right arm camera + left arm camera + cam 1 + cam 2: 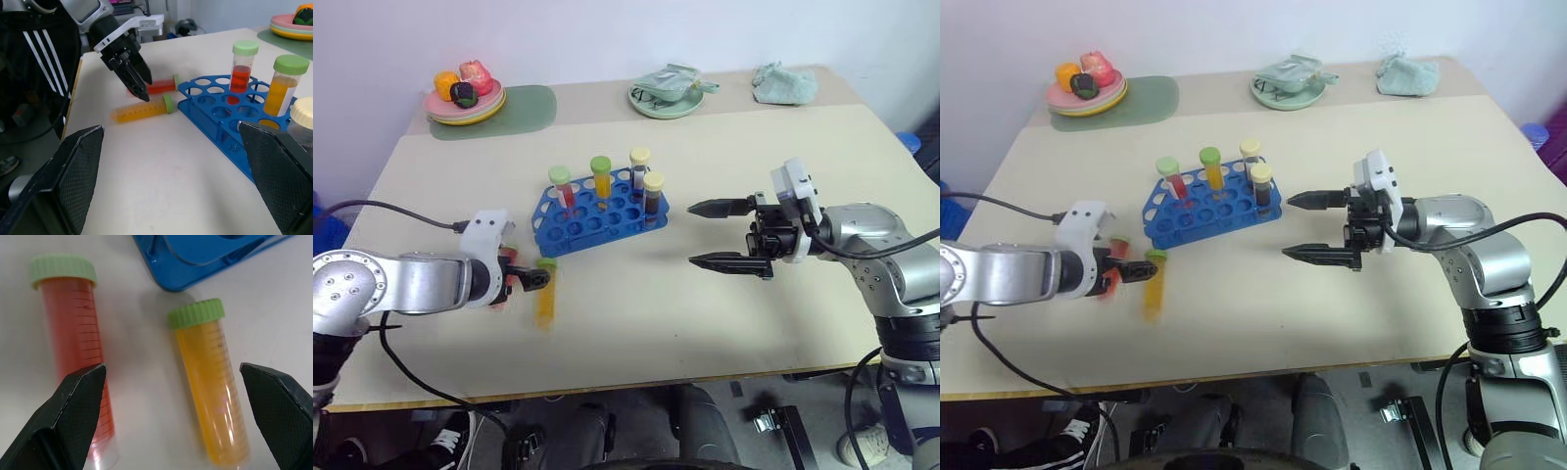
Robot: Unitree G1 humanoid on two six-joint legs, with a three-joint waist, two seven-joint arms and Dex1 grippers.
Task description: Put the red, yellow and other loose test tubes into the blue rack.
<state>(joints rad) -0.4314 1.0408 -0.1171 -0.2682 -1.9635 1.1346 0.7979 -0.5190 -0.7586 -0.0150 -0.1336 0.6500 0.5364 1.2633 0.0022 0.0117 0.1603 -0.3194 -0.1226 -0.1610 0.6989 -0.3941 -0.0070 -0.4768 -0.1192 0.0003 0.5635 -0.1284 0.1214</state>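
1. The blue rack point(597, 211) stands mid-table, holding 4 upright tubes: 2 green-capped, 1 red and 1 orange, and 2 cream-capped.
2. 2 loose tubes lie on the table point(724, 313) just near and left of the rack: a red tube point(78, 357) and a yellow tube point(210, 391), both green-capped, caps toward the rack.
3. The left gripper point(176, 416) hangs over these 2, jaws spread wide, empty.
4. The right gripper point(715, 235) hovers right of the rack, pointing left, jaws wide, holding nothing.
5. At the far edge sit a plate of toy fruit point(465, 93), a green dish point(666, 98) and a cloth point(783, 83).
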